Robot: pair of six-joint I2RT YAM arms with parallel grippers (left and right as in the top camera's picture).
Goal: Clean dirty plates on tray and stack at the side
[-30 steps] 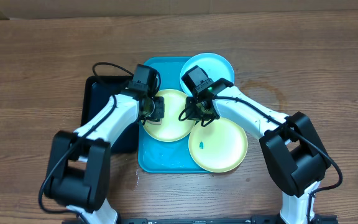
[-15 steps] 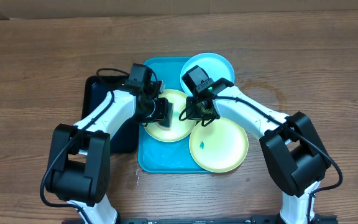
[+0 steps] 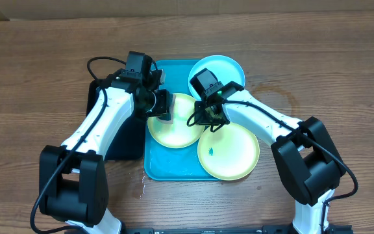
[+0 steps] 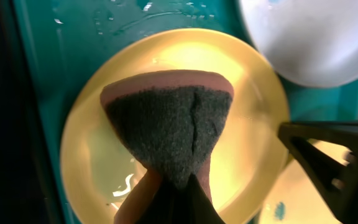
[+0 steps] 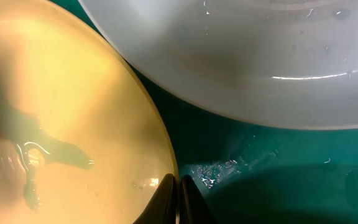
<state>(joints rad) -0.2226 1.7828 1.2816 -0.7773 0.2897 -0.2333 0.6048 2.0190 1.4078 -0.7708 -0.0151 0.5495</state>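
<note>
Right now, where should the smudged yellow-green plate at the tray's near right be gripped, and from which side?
Probably the right rim of the smudged plate, coming from the right. It lies flat, so only the rim offers a pinch, and there it seems to jut past the tray. Its far left sits by the right gripper pinching the middle plate.

The sponge (image 4: 166, 124) hides the centre of the middle plate (image 4: 253, 124) and most of the left fingers (image 4: 191, 208). The left arm (image 3: 99, 123) covers much of the black tray (image 3: 127, 140). The right fingers (image 5: 165, 200) are cut off at the picture's edge.
</note>
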